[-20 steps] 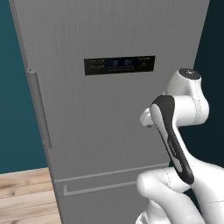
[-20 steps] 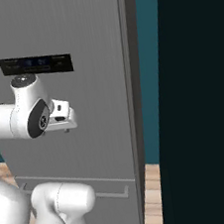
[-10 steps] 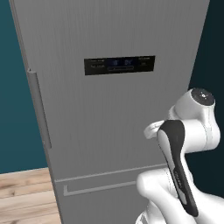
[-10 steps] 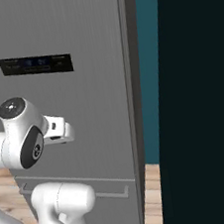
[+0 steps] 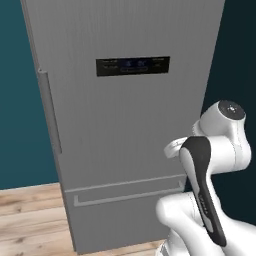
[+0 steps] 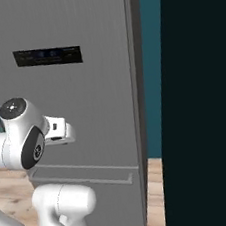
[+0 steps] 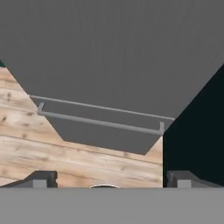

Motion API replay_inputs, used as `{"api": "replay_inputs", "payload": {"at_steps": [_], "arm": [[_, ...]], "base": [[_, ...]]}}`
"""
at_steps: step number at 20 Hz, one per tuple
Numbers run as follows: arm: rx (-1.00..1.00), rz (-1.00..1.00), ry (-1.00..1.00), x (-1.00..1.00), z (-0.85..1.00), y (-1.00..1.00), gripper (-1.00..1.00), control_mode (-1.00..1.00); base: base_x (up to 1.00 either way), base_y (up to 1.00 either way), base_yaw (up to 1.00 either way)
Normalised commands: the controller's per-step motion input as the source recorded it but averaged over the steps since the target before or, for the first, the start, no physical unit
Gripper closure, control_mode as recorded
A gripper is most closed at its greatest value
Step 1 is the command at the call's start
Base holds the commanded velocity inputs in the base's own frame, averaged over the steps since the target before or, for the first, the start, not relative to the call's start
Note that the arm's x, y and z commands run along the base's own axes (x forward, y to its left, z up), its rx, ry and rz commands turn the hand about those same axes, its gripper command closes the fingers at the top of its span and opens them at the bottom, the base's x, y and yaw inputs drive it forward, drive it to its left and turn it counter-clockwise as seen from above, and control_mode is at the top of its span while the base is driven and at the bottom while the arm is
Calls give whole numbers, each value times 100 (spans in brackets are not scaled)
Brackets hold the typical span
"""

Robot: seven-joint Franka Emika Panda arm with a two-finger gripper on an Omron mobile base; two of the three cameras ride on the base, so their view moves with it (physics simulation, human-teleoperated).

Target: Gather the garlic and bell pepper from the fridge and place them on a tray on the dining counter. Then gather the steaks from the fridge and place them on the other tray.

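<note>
The two-finger gripper (image 7: 107,180) is held wide open, nothing between its fingers, aimed at the shut tall brushed grey steel fridge (image 5: 120,130) and its horizontal drawer handle (image 7: 100,122)

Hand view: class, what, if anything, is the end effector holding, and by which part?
Nothing is held. The end effector is open, with only wood floor showing between its fingertips, and it points at the closed fridge and its lower drawer handle.

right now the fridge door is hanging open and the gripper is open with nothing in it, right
Not quite: the fridge door is shut, flush with its front, as the left base view shows. The rest holds: the gripper is open with nothing in it.
</note>
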Motion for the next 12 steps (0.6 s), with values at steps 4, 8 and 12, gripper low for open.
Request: {"api": "replay_inputs", "payload": {"at_steps": [4, 8, 12], "arm": [[0, 0, 0, 0, 0, 0, -100, 100], [0, 0, 0, 0, 0, 0, -100, 100], [0, 0, 0, 0, 0, 0, -100, 100]], "base": [[-54, 51, 4], [-4, 79, 4], [0, 91, 1]]}}
